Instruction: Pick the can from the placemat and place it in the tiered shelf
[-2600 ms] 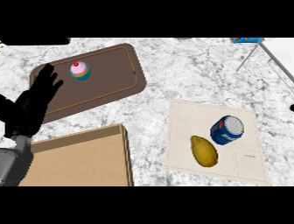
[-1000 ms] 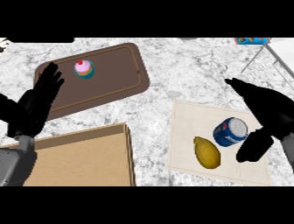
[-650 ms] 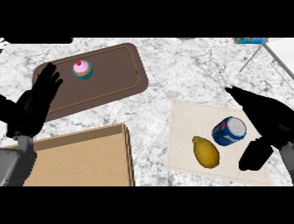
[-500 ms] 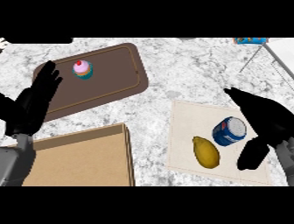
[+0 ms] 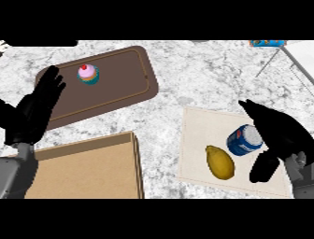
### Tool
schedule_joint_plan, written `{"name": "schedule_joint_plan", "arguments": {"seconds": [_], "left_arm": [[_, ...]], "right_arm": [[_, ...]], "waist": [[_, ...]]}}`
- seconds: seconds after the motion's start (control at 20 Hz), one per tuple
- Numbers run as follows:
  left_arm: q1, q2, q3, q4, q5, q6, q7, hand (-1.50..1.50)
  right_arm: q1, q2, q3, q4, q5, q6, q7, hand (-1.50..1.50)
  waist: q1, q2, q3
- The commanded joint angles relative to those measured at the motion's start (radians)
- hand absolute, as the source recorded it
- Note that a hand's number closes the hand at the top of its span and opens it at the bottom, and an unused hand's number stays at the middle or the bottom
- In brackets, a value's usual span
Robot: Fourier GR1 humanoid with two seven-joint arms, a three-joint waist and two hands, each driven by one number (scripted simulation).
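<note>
A blue and white can [image 5: 244,140] stands upright on the pale placemat [image 5: 201,126], right of a yellow lemon [image 5: 220,162]. My right hand [image 5: 284,135] is open just right of the can; its fingers [image 5: 255,110] reach past the can's top and the thumb [image 5: 262,169] hangs below it. The palm is close to the can, and I cannot tell whether it touches. The tiered shelf [image 5: 310,57] is the white surface at the top right corner. My left hand [image 5: 27,116] rests open at the left, fingers up.
A brown tray [image 5: 125,81] at the upper left holds a pink cupcake [image 5: 87,73]. A cardboard box [image 5: 84,170] sits at the lower left. A blue object [image 5: 267,43] shows at the top edge near the shelf. Marble counter lies between tray and placemat.
My right hand has come in from the right edge and closed the gap to the can, with fingers above it and thumb below. The can, lemon and left hand have not moved.
</note>
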Motion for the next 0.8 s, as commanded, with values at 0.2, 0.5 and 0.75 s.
{"name": "schedule_joint_plan", "arguments": {"seconds": [0.2, 0.5, 0.75], "left_arm": [[0.043, -0.018, 0.027, 0.000, -0.042, -0.037, -0.046, 0.00], [-0.037, -0.076, 0.028, 0.040, -0.086, 0.000, -0.006, 0.00], [-0.054, -0.066, 0.066, 0.062, -0.074, -0.048, 0.001, 0.00]], "right_arm": [[0.010, 0.129, -0.011, 0.109, 0.133, 0.029, -0.016, -1.50], [0.051, 0.179, -0.057, 0.177, 0.211, 0.034, -0.119, -1.50], [0.069, 0.205, -0.112, 0.238, 0.250, 0.053, -0.175, 1.50]], "waist": [[0.003, 0.001, 0.000], [-0.002, 0.001, 0.000], [-0.002, 0.001, 0.000]]}}
